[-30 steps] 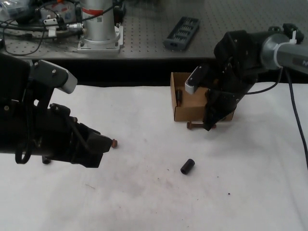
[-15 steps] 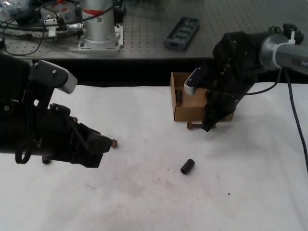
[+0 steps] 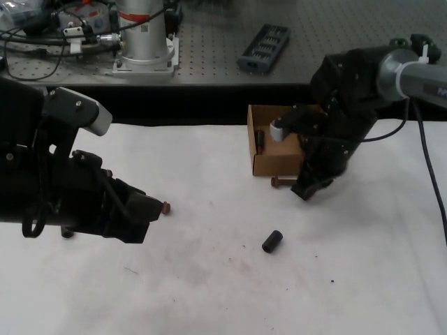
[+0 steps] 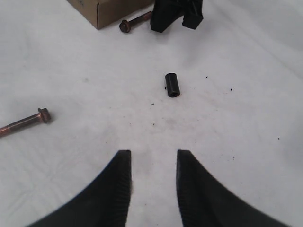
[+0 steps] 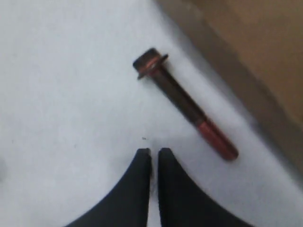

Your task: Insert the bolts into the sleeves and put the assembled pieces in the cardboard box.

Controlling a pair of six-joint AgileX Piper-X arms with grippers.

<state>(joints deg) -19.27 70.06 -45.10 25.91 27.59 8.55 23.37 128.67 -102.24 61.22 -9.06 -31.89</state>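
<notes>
Bolt (image 5: 182, 101) nearest the box (image 3: 269, 166) lay flat on the sheet (image 3: 209, 293), just beside the front wall of the box. The right gripper (image 5: 154, 152) hung close over it, with its fingers almost together and holding nothing. During the last second this arm had turned its wrist and come a little lower toward the sheet, while the bolt itself did not move. I judge that the arm was lining up for a pick. The fingers would first have to spread, because the shank lay beside their tips and not between them. The sleeve (image 3: 272, 241) lay apart, more in the middle of the sheet, not yet joined with anything. The left gripper (image 4: 150, 158) had kept still, fingers apart and empty, with the second bolt (image 4: 23, 123) near it.
</notes>
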